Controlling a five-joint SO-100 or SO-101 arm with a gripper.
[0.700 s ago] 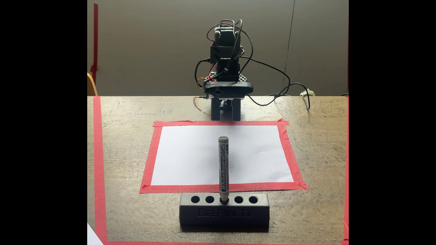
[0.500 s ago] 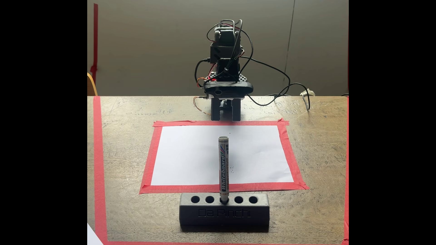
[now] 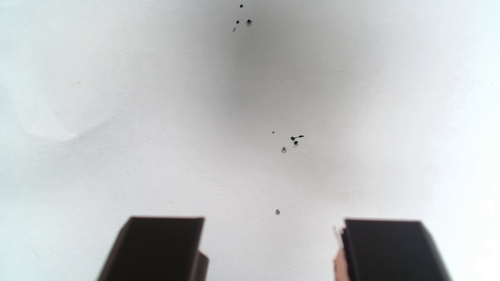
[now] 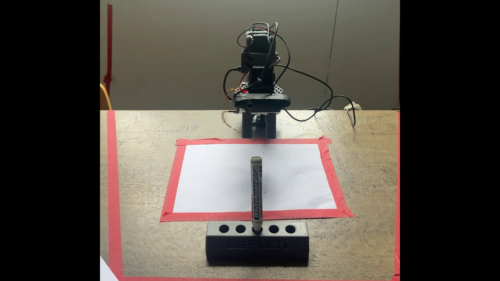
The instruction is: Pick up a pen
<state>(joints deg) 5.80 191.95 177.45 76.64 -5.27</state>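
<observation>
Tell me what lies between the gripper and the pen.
In the fixed view, only the taped white paper with a few ink dots lies between the open gripper and the pen.

The pen (image 4: 256,190), upright in the middle hole of the 5-hole holder (image 4: 257,244) near the table's (image 4: 140,175) front edge, reads "Whiteboard" along its barrel in the fixed view; a second word beside it is too faint to read. The holder's front face is embossed "Da Pinchi".
</observation>
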